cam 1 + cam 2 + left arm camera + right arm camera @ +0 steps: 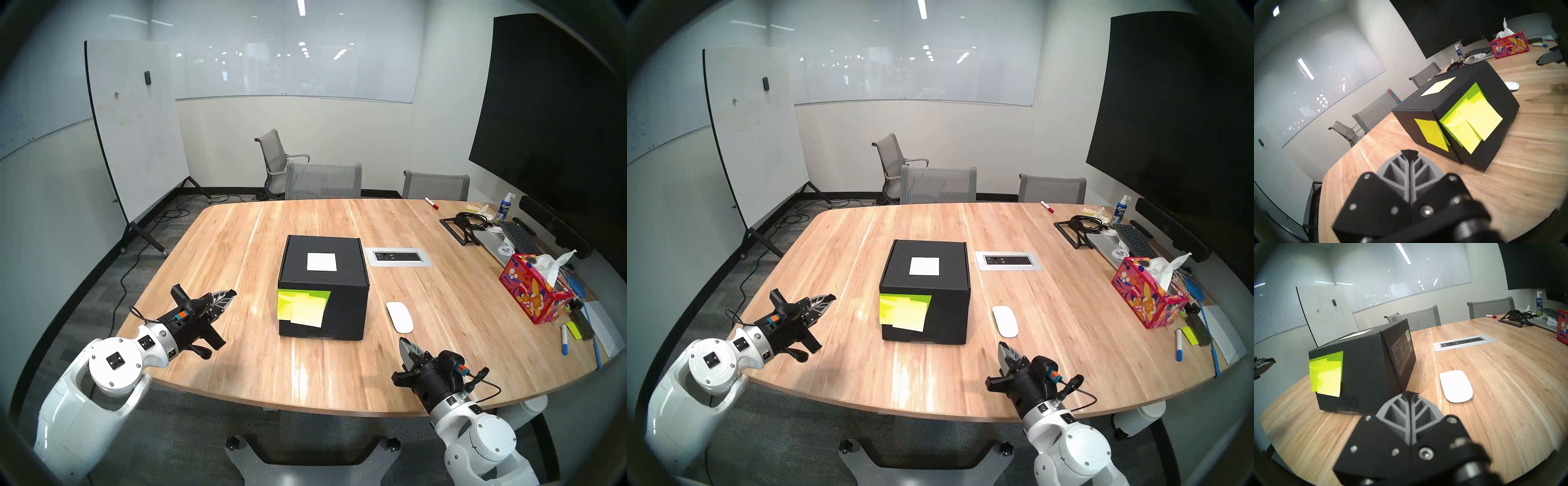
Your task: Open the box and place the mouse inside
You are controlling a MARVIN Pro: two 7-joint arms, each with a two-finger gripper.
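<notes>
Starting out: box sits closed mid-table, mouse just beside its right side. Left gripper & right gripper both pinched together, holding nothing, apart from box. Next, prob: spread jaws, lift front flap w/ sticky notes.

Wood-plank table in front of me, rounded corners. Black box sits closed mid-table. White mouse lies just right of box, apart from it. Grey outlet panel set flush beyond mouse. Far right edge: red floral tissue box, blue marker, keyboard, spray bottle, red marker.
</notes>
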